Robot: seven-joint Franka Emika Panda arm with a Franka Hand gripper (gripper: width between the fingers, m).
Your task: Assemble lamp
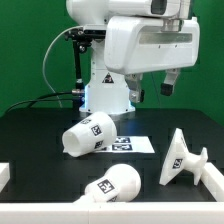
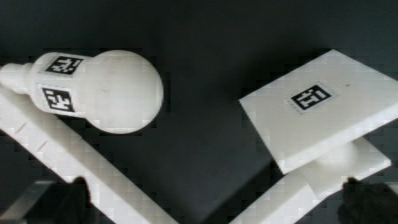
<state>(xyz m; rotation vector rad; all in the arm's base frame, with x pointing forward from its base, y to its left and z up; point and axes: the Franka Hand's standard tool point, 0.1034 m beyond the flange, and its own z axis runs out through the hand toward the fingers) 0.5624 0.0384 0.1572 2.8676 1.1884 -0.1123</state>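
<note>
While jaws hang spread wide, empty, above table (image 1: pixel 30 130), lamp base (image 1: pixel 177 155) lies tipped on edge; appears light, rigid, slick plastic – rec. grip across stem (image 1: pixel 198 160).

The arm (image 1: pixel 140 40) is chopped off at the top of the exterior frame, and the shade (image 1: pixel 84 137) hides a corner of the marker board (image 1: pixel 135 143). Its tags (image 1: pixel 97 127) are too tiny to read. The wrist view clips the base (image 2: pixel 317 100) at the frame edge.
</note>
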